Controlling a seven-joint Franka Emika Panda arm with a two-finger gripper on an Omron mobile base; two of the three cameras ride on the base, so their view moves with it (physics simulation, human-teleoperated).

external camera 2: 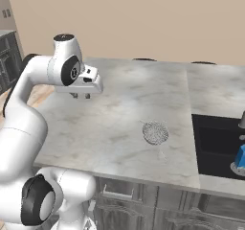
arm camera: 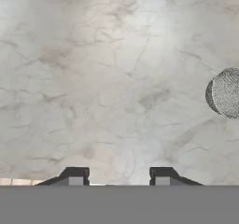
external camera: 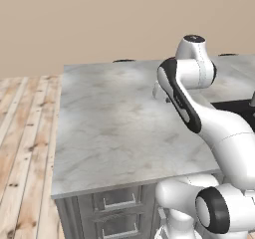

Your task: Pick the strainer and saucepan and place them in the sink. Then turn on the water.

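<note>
- Your two-finger gripper [arm camera: 119, 176] hung over bare grey marble countertop [external camera 2: 119, 128], its jaws apart with nothing between them.
- The small round silvery wire-mesh strainer [external camera 2: 155, 132] lay off to the gripper's side — toward the black recessed sink [external camera 2: 215, 145] — well apart from the tips; its handle was too thin to read.

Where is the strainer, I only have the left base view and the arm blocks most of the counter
Observer: In the right base view the strainer sits on the marble counter, left of the sink.
Operator: Is the gripper near it?
Observer: No. The gripper hovers above the counter well to the strainer's left, its jaws apart with nothing between them.
Operator: Anything by the sink?
Observer: A small blue bottle shows at the sink's right edge.
</note>
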